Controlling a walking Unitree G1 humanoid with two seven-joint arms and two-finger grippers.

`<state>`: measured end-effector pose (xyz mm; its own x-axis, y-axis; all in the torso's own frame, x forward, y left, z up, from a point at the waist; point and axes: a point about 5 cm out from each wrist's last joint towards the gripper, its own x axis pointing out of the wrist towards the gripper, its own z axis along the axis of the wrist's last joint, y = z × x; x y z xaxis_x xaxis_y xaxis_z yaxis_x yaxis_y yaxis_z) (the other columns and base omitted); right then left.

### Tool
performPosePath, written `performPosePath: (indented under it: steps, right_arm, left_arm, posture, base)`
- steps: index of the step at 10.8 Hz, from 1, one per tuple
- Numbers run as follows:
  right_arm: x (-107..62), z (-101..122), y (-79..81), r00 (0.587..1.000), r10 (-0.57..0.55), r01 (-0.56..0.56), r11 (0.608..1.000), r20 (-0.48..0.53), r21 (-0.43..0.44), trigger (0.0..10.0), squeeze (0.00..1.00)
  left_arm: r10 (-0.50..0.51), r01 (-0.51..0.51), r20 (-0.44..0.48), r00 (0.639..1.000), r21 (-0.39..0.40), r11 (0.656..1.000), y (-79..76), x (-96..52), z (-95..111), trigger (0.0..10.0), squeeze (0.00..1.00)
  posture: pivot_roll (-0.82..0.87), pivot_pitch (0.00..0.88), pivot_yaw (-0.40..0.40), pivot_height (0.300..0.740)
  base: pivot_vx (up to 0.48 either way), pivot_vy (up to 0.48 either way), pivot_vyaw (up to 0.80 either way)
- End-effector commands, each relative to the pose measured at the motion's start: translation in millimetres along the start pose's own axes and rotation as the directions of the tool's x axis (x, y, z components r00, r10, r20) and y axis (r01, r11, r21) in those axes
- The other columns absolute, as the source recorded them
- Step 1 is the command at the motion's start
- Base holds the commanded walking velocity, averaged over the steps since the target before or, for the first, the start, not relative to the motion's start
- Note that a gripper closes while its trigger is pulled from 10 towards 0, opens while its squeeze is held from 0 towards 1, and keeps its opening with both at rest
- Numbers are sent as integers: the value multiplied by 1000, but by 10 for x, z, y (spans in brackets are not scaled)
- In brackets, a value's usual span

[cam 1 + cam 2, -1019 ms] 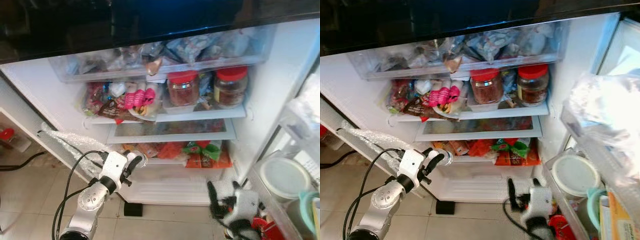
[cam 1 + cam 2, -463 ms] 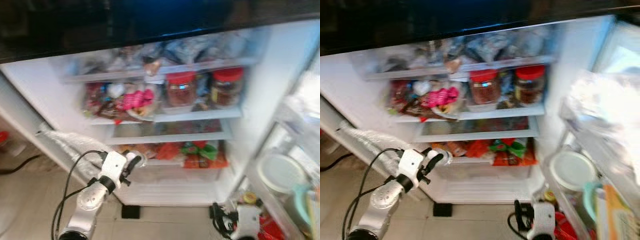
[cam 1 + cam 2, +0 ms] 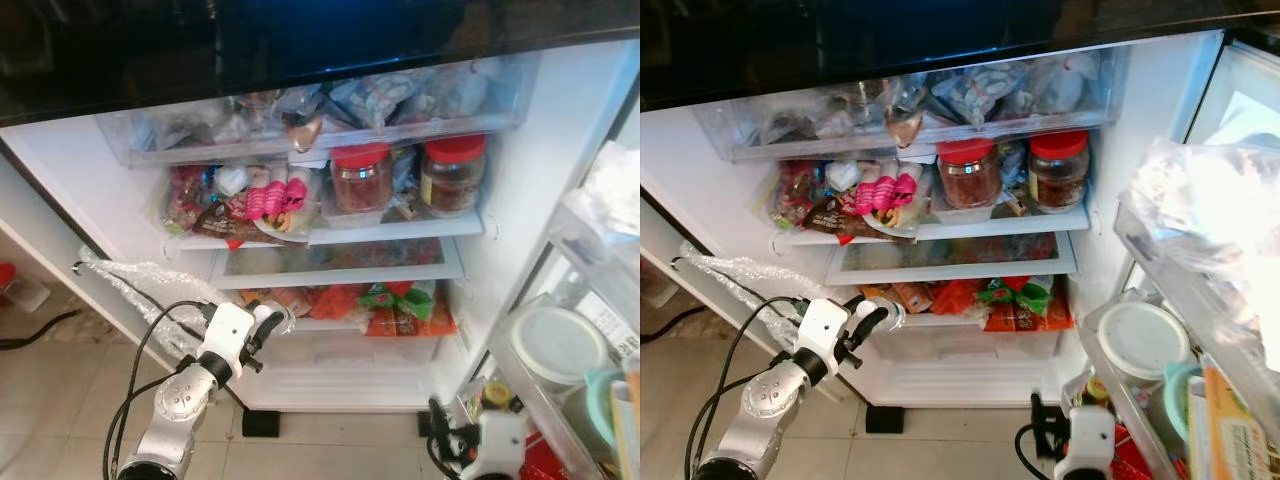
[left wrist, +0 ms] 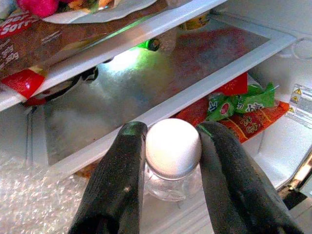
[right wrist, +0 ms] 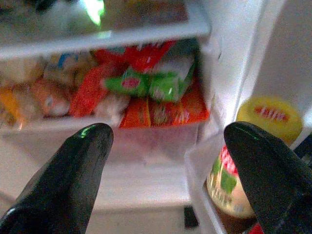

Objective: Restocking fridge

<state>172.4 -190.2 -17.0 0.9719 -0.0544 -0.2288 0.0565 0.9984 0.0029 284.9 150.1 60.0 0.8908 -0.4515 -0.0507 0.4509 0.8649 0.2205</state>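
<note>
Clear glass with a white cap: a small bottle [image 4: 173, 156] is clamped upright between the two black fingers of the left gripper [image 4: 170, 161], its long axis running up and down. It is held in front of the open fridge [image 3: 545, 200], near the front edge of the lower drawer [image 3: 970, 340] and just below the empty glass shelf [image 3: 340, 258]. That shelf lies ahead of and above the left gripper, toward the right, and is judged the likeliest place for the bottle. The left arm is the nearer one to it. The right gripper [image 5: 170, 161] is spread wide and holds nothing, low by the door bin beside a yellow-lidded jar [image 5: 265, 122].

Count: one bottle held; two red-lidded jars [image 3: 363, 178] on the upper shelf; one yellow-lidded jar in the door.
</note>
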Motion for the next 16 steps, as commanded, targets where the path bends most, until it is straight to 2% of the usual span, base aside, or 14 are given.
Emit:
performPosePath:
  steps: [1,2,4,5,6,8,9,11,13,16]
  right_arm:
    - [22,102,-8,997,-29,28,999,65,19,10000,0]
    - [42,168,7,995,-28,26,999,99,25,10000,0]
    - [80,345,148,983,2,-11,999,185,47,10000,0]
    - [68,303,178,987,19,-26,999,161,45,10000,0]
    - [23,112,199,997,50,-50,999,52,7,10000,0]
    - [-53,-26,136,999,34,-34,999,-26,0,10000,0]
    - [-27,89,142,998,40,-41,999,47,25,10000,0]
    - [61,260,214,992,43,-48,998,121,42,10000,0]
    - [70,246,300,991,73,-78,996,112,38,10000,0]
    - [62,246,302,991,74,-79,996,108,40,10000,0]
  left_arm:
    - [12,-11,-6,1000,18,1000,49,-25,3,10000,0]
    - [13,-13,-5,1000,20,1000,51,-25,7,10000,0]
    - [17,-17,-6,1000,22,1000,61,-40,3,10000,0]
    - [17,-16,-7,1000,21,1000,55,-45,-3,10000,0]
    - [16,-16,-9,1000,15,1000,44,-48,-11,10000,0]
    - [14,-14,-9,1000,16,1000,47,-46,-10,10000,0]
    - [15,-14,-10,1000,18,1000,53,-47,-9,10000,0]
    - [17,-17,-10,1000,14,1000,51,-49,-12,10000,0]
    - [19,-19,-10,1000,11,1000,41,-47,-15,10000,0]
    - [19,-19,-10,1000,12,1000,41,-48,-16,10000,0]
  posture:
    - [-169,60,141,740]
    - [-169,60,141,740]
    - [-165,66,137,740]
    - [-164,69,136,740]
    - [-168,71,137,740]
    - [-169,70,138,740]
    - [-171,68,139,740]
    - [-174,68,137,740]
    - [-173,65,135,740]
    - [-173,65,135,740]
  base:
    - [0,0,0]
    - [0,0,0]
    - [0,0,0]
    - [0,0,0]
    - [0,0,0]
    - [0,0,0]
    - [0,0,0]
    - [0,0,0]
    - [0,0,0]
    - [0,0,0]
